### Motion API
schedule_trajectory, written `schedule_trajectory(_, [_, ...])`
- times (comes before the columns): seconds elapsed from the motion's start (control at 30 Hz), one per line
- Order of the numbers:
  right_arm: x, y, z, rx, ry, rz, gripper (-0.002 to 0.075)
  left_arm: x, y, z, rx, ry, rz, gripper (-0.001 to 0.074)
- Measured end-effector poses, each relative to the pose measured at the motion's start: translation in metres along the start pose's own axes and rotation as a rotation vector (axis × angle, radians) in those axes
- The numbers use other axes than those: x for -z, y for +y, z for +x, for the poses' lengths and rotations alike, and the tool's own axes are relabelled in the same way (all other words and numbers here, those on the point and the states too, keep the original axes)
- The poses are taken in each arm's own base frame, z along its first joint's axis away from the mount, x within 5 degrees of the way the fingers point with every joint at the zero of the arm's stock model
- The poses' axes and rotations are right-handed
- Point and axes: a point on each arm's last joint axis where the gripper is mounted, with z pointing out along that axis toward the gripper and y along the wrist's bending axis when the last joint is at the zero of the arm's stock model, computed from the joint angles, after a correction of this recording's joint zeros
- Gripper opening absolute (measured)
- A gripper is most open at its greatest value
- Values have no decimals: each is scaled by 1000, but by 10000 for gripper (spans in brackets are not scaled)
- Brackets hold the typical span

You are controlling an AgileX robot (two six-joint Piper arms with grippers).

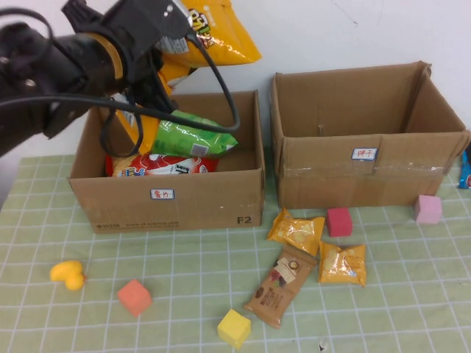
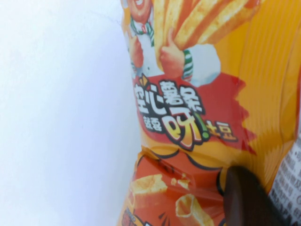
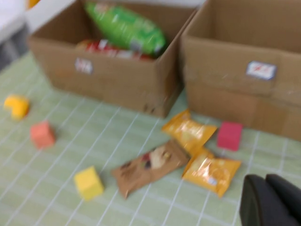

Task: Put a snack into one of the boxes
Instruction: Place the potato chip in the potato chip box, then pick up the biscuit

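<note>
My left gripper (image 1: 168, 53) is shut on a large yellow chip bag (image 1: 221, 33) and holds it in the air above the back of the left cardboard box (image 1: 169, 200). The bag fills the right part of the left wrist view (image 2: 188, 113), with one dark fingertip (image 2: 244, 197) pressed on it. The left box holds a green bag (image 1: 193, 136) and a red bag (image 1: 165, 165). The right box (image 1: 368, 173) looks empty. Two small yellow packets (image 1: 296, 230) (image 1: 343, 263) and a brown packet (image 1: 281, 285) lie on the mat in front. My right gripper (image 3: 270, 202) is shut and empty, out of the high view.
Loose toys lie on the green checked mat: a red cube (image 1: 339, 221), a pink cube (image 1: 427, 209), an orange cube (image 1: 134, 297), a yellow cube (image 1: 234, 328) and a yellow duck (image 1: 68, 274). A blue packet (image 1: 465, 173) shows at the right edge.
</note>
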Motion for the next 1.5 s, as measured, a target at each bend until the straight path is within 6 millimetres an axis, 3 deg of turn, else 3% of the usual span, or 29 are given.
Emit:
schedule_trajectory(0.13, [-22, -9, -19, 26, 135, -88, -2, -40, 4, 20, -16, -73, -8, 80])
schedule_trajectory(0.27, [-43, -18, -25, 24, 255, -160, -2, -77, 5, 45, -30, -161, 6, 80])
schedule_trajectory(0.43, [-65, -31, -30, 39, 368, -192, -2, -119, -3, 87, -14, -69, 40, 108])
schedule_trajectory(0.53, [-73, -37, -35, 75, 390, -198, -2, -134, -10, 104, 21, 20, 57, 235])
schedule_trajectory(0.73, [-90, -47, -53, 162, 407, -206, -2, -135, -12, 103, 168, 59, 53, 575])
schedule_trajectory(0.87, [-112, -41, -60, 319, 487, -242, -2, -114, 1, 95, 287, 159, 1, 632])
schedule_trajectory(1.0, [-145, -22, -64, 483, 574, -304, -2, -72, 18, 72, 355, 249, -63, 580])
schedule_trajectory(1.13, [-188, -16, -59, 520, 632, -331, -1, -20, 24, 42, 351, 300, -77, 373])
schedule_trajectory(1.17, [-208, -17, -54, 518, 650, -332, 13, 5, 22, 31, 350, 303, -62, 233])
schedule_trajectory(1.2, [-218, -20, -51, 515, 661, -330, 39, 14, 20, 29, 357, 299, -52, 176])
schedule_trajectory(1.3, [-244, -25, -40, 529, 688, -340, 211, 46, 8, 25, 378, 281, 2, 53])
schedule_trajectory(1.43, [-275, -32, -24, 538, 722, -347, 535, 85, -16, 26, 375, 247, 109, 8])
schedule_trajectory(1.5, [-287, -35, -16, 563, 748, -359, 620, 102, -29, 27, 351, 229, 162, 4])
